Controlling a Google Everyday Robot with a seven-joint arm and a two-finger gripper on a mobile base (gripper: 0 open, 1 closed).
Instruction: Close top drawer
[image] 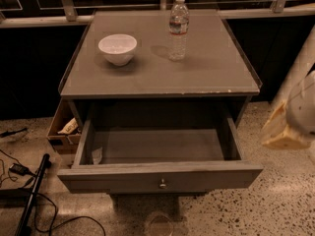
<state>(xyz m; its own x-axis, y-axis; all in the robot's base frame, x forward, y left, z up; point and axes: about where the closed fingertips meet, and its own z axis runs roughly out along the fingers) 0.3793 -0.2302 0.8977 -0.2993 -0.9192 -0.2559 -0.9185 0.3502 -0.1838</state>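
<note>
The top drawer [160, 177] is a grey wooden drawer pulled far out of the grey cabinet [157, 77], with a small round metal knob [162, 183] at the centre of its front panel. Its inside is bare apart from a small scrap of paper [97, 155] at the left. My gripper [281, 132] shows as a cream-coloured part at the right edge of the view, to the right of the drawer and apart from it. The white arm [302, 107] sits above it.
A white bowl [117, 48] and a water bottle [178, 28] stand on the cabinet top. A brown cardboard box [63, 129] sits on the floor left of the cabinet. Cables [19, 171] and a black pole [32, 195] lie at lower left. A round clear object [158, 225] sits on the floor below the drawer.
</note>
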